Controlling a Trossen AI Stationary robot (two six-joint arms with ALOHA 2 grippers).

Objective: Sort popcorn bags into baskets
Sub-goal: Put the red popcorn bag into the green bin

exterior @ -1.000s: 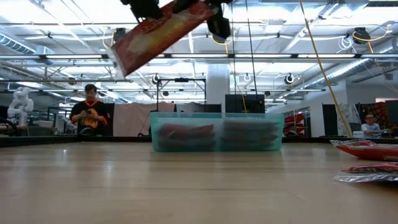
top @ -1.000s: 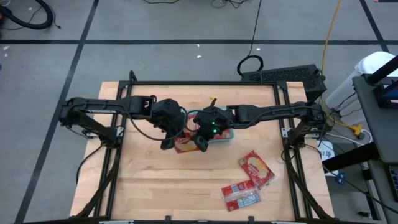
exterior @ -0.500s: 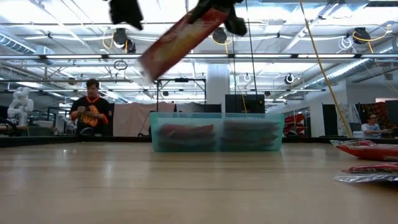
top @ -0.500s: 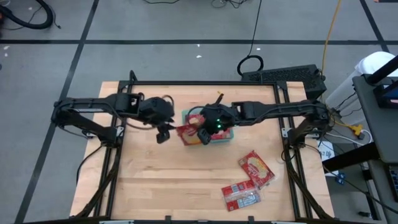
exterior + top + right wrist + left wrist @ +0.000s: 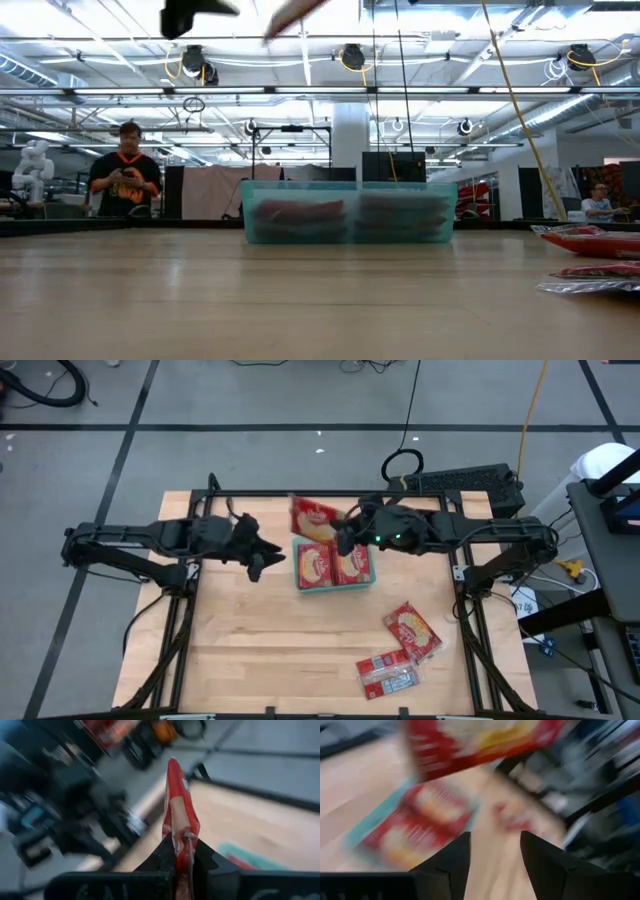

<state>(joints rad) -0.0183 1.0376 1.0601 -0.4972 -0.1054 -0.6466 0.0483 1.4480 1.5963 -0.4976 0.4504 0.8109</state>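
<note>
A red popcorn bag [image 5: 312, 520] with a cream picture hangs in the air over the far rim of the teal basket [image 5: 366, 586], with my right gripper [image 5: 343, 537] shut on it. In the low view only its slanting lower end [image 5: 292, 14] shows at the top edge. The basket [image 5: 348, 212] holds two stacks of bags [image 5: 334, 566] lying flat, side by side. My left gripper [image 5: 262, 557] stands open to the left of the basket, with nothing between its fingers [image 5: 462, 857]. My right gripper pinches the bag's edge [image 5: 181, 839] between its two fingers, at the end toward the table's right. The fingers come from the table's right, about level. The bag reaches out ahead of them toward the left, lifted clear and tilted, picture face up.
Loose popcorn bags lie on the table's near right: one picture side up [image 5: 412, 630], another showing grey-white panels [image 5: 388, 675]. They show at the right edge of the low view [image 5: 592, 242]. A person [image 5: 122, 180] stands far behind the table.
Both grippers held the bag over the basket's near left corner. My left gripper has let go and drawn back toward the table's left edge. My right gripper has carried the bag up and toward the far edge, and the bag's low left end has swung upward.
</note>
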